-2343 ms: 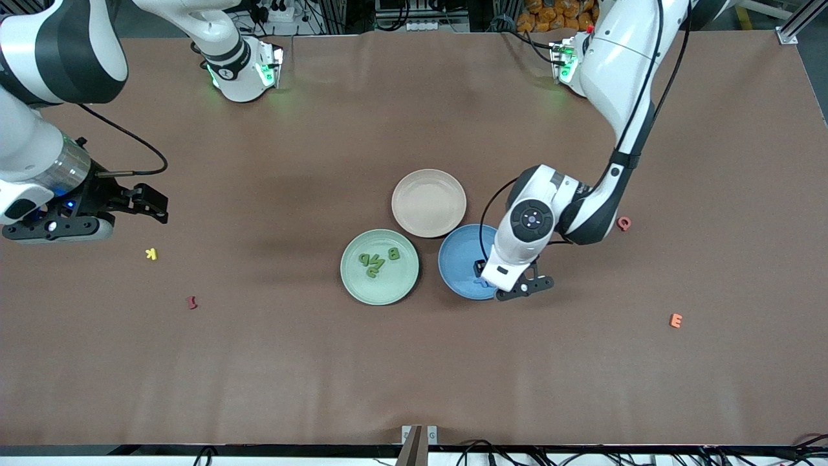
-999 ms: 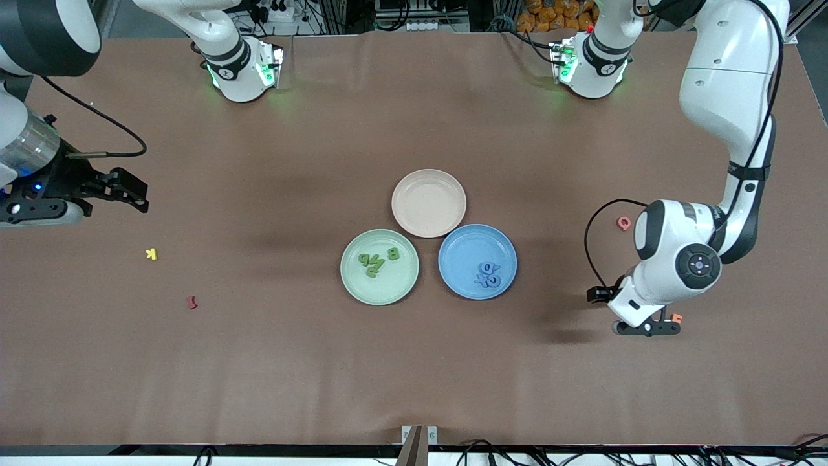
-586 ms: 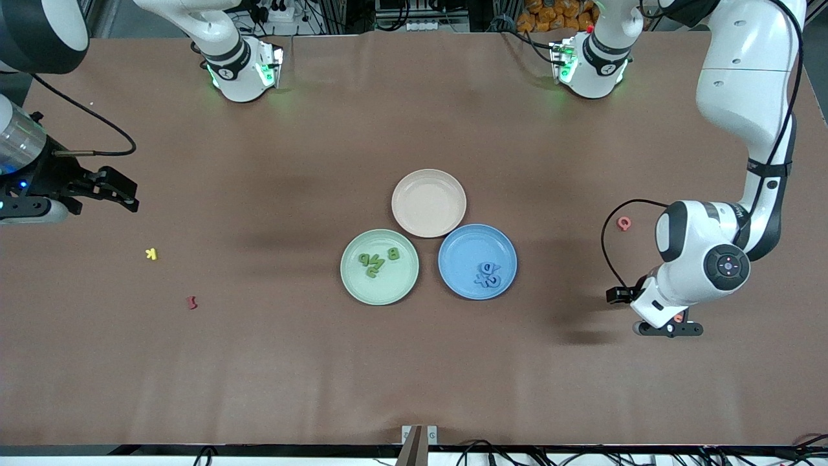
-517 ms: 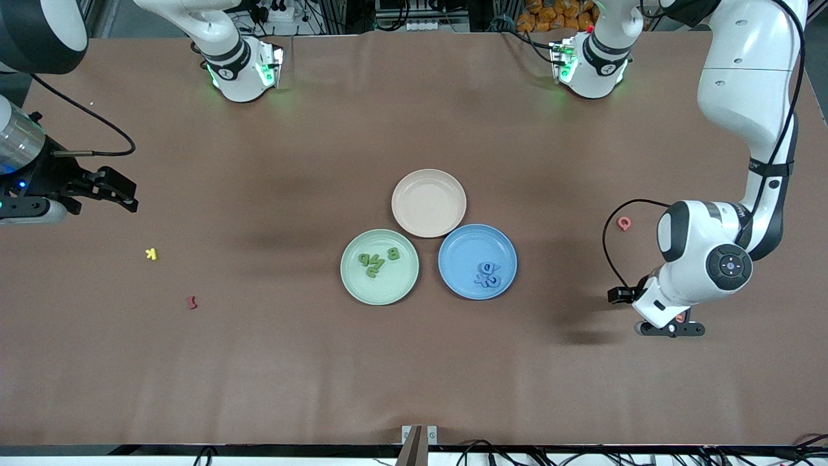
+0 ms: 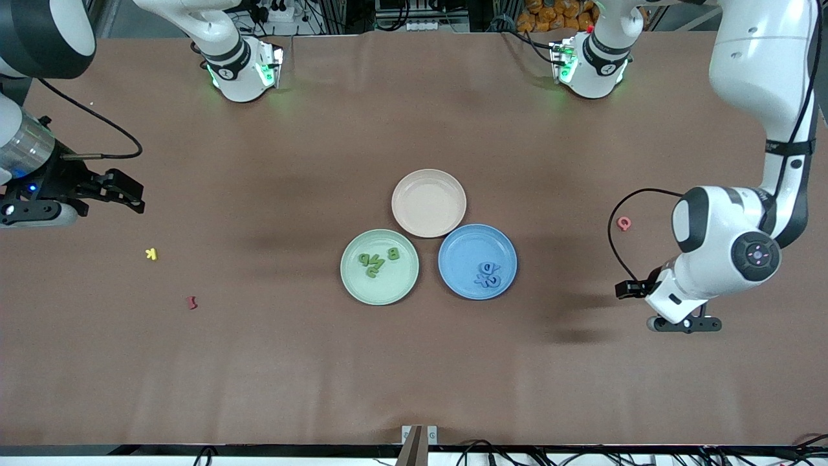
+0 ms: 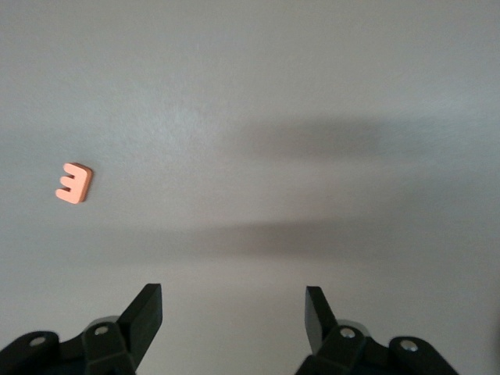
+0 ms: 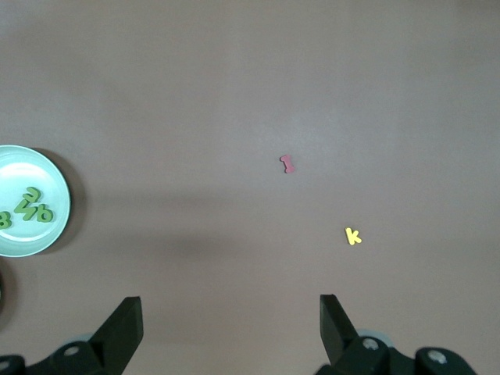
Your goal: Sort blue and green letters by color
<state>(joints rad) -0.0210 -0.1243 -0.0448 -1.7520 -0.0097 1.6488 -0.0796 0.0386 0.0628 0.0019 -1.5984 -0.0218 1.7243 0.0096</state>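
- Both jaws stand wide and empty — left gripper [image 6: 233, 312] over bare table near its end edge, right gripper [image 7: 230, 324] likewise
- Small green letters [image 5: 376, 261] lie in the pale green plate [image 5: 352, 288], blue letters [image 5: 486, 274] in the blue plate [image 5: 456, 246]
- Risk — grabbing the orange E [image 6: 73, 183], red piece [image 7: 287, 163] or yellow K [image 7: 353, 235] would spoil the sort

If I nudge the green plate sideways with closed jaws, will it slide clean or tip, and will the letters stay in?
The green plate looks shallow and wide with a low rim, so it would probably slide flat, not tip. It looks light, so a push could spin it. The green letters lie loose in it and may shift; it almost touches the blue plate, which may get bumped.
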